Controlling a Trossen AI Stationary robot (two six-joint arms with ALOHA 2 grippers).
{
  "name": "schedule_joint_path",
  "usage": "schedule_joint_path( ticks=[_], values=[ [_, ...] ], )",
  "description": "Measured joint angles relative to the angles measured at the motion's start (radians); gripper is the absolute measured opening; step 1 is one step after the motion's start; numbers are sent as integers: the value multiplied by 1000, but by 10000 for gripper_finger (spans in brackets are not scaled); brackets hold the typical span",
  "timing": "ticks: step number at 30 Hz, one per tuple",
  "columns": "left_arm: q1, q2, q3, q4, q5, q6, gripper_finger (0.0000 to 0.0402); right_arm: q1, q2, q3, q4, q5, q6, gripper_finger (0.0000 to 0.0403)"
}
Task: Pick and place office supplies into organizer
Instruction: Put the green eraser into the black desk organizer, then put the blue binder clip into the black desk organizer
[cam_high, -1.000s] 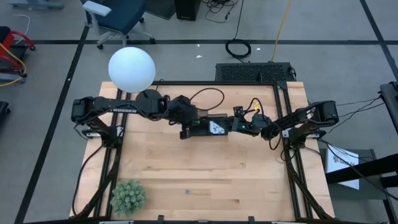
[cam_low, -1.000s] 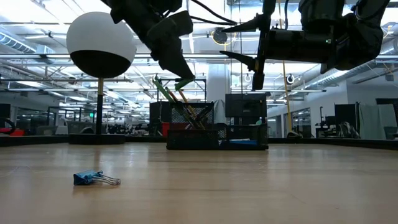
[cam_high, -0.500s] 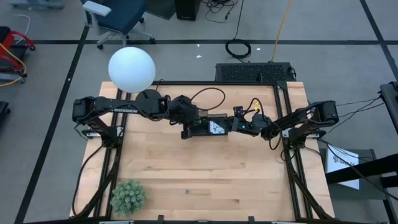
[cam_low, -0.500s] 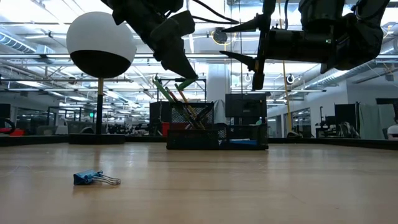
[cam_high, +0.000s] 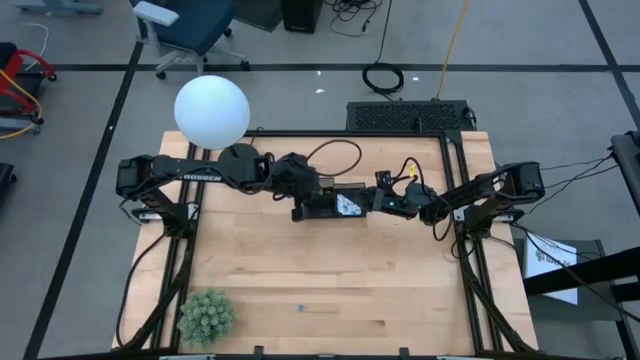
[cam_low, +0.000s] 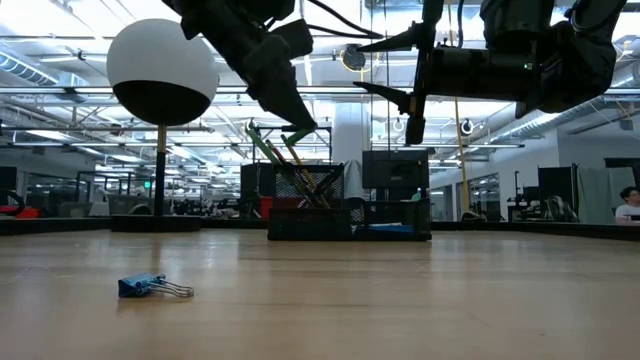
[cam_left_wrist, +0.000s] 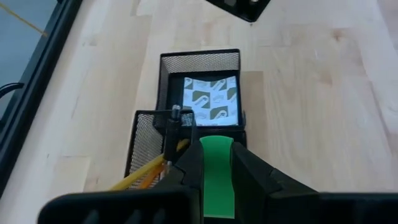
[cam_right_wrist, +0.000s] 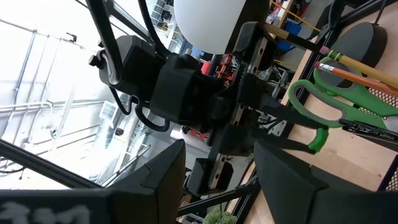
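Left gripper (cam_left_wrist: 216, 163) clenches the scissors' green handle (cam_left_wrist: 217, 180) above the organizer (cam_left_wrist: 199, 93); probably light, slightly rubbery, best pinched mid-body.

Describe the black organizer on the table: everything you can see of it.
The organizer is a black wire-mesh desk tray with low walls, sitting flat on the wooden table toward its far middle. One square compartment holds a olive-grey-and-white patterned note pad. A taller mesh cup beside it holds orange-yellow pencils, a dark pen and green-handled scissors, all leaning. The left gripper, holding the scissors' green handle, hovers directly over it.
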Motion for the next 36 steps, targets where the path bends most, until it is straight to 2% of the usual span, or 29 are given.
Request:
schedule_joint_path(
  ticks=[16, 31, 36],
  values=[
    [0, 0, 0, 0, 8, -12, 107, 0, 0, 0, 0, 0, 0, 181],
    [0, 0, 0, 0, 9, -31, 108, 0, 0, 0, 0, 0, 0, 181],
    [-1, 0, 0, -2, 18, -102, 108, 0, 0, 0, 0, 0, 0, 181]
  ],
)
